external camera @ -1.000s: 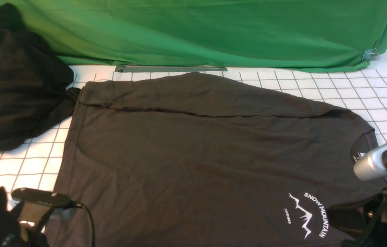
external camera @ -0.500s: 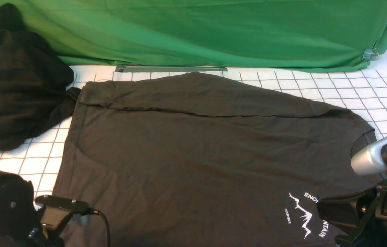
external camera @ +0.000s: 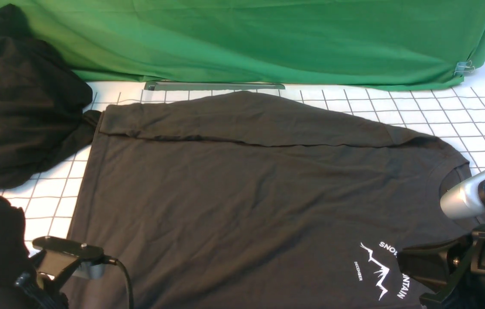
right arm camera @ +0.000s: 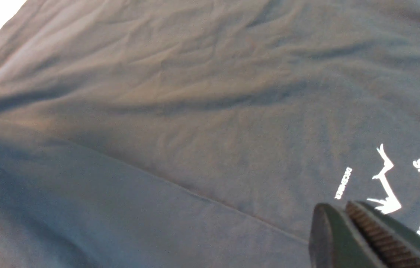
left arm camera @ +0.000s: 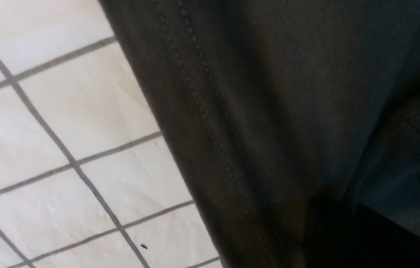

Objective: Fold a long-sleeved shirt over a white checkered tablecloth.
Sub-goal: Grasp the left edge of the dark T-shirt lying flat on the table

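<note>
Now the right gripper (right arm camera: 338, 209), jaws together, sits over the long-sleeved shirt (external camera: 246, 193). The left gripper (left arm camera: 343, 238) is at its hem; its jaws are shut.

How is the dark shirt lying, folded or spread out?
Mostly spread out: the shirt lies flat on the checkered tablecloth, print facing up, with both sleeves folded in along the body.

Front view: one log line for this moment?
shirt flat on tablecloth, sleeves folded in | left gripper at hem, jaws shut | right gripper shut by print
</note>
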You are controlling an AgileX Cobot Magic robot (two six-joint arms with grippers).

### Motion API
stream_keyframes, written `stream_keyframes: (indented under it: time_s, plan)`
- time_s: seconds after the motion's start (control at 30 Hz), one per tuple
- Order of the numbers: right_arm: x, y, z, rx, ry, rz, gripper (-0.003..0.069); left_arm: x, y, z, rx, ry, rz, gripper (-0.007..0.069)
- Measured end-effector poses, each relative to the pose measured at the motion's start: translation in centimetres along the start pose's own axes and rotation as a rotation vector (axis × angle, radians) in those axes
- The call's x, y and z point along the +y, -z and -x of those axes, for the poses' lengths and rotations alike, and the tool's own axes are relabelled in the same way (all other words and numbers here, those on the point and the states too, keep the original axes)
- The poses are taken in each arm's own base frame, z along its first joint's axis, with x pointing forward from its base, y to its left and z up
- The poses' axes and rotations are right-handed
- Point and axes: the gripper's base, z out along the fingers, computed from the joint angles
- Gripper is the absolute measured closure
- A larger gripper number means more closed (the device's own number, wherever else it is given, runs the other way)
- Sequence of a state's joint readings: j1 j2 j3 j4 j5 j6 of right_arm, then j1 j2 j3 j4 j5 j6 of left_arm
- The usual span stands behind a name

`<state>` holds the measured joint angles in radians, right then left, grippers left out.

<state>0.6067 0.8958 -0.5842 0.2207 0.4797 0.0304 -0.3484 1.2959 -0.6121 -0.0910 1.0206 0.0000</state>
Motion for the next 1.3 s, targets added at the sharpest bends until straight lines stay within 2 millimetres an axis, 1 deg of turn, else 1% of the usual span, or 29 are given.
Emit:
stream_keyframes:
  time_s: [0.03, 0.13, 0.17, 0.23, 0.27, 0.33, 0.37, 0.4, 0.43, 0.53, 0.63, 0.77, 0.9, 1.03, 1.1, 1.3]
  plan:
    - [0.0, 0.0, 0.0, 0.000, 0.000, 0.000, 0.0618, 0.0, 0.0, 0.0, -0.004, 0.000, 0.000, 0.0595]
    - [0.0, 0.0, 0.1, -0.006, 0.001, 0.000, 0.0617, 0.0, 0.0, 0.4, -0.042, -0.002, 0.003, 0.0538]
    - [0.0, 0.0, 0.1, -0.007, 0.001, 0.000, 0.0617, 0.0, 0.0, 0.7, -0.066, -0.002, 0.004, 0.0496]
    - [0.0, 0.0, 0.1, -0.008, 0.001, 0.000, 0.0616, 0.0, -0.1, 0.8, -0.075, -0.002, 0.004, 0.0473]
    - [0.0, 0.0, 0.1, -0.008, 0.001, 0.000, 0.0614, 0.1, -0.5, 1.2, -0.079, 0.000, 0.005, 0.0421]
    - [0.0, 0.0, 0.1, -0.008, 0.001, 0.000, 0.0611, 0.1, -0.9, 1.4, -0.059, 0.002, 0.006, 0.0369]
    - [0.0, 0.0, 0.1, -0.008, 0.001, 0.000, 0.0611, 0.1, -1.0, 1.4, -0.056, 0.002, 0.006, 0.0364]
    - [0.0, 0.0, 0.1, -0.008, 0.001, 0.000, 0.0609, 0.1, -1.4, 1.6, -0.038, 0.002, 0.009, 0.0334]
    - [0.0, 0.0, 0.1, -0.008, 0.001, 0.000, 0.0608, 0.2, -1.6, 1.7, -0.026, 0.002, 0.011, 0.0321]
    - [0.0, 0.0, 0.1, -0.008, 0.002, 0.000, 0.0609, 0.2, -2.0, 1.8, -0.005, 0.003, 0.012, 0.0308]
    - [0.0, 0.0, 0.1, -0.008, 0.002, 0.000, 0.0609, 0.2, -2.1, 1.8, -0.002, 0.004, 0.012, 0.0318]
    - [0.0, 0.0, 0.1, -0.008, 0.002, 0.000, 0.0609, 0.2, -2.1, 1.4, 0.045, 0.004, 0.012, 0.0390]
    - [0.0, 0.0, 0.1, -0.008, 0.002, 0.000, 0.0609, 0.2, -2.1, 1.3, 0.064, 0.005, 0.011, 0.0433]
    - [0.0, 0.0, 0.1, -0.008, 0.002, 0.000, 0.0609, 0.0, -2.1, 1.4, 0.054, -0.007, -0.011, 0.0433]
    - [0.0, 0.0, 0.1, -0.009, 0.002, 0.000, 0.0606, -0.2, -2.1, 1.5, 0.034, -0.033, -0.036, 0.0417]
    - [0.0, 0.0, 0.1, -0.012, 0.002, 0.000, 0.0601, -0.3, -2.1, 1.8, 0.009, -0.059, -0.037, 0.0382]
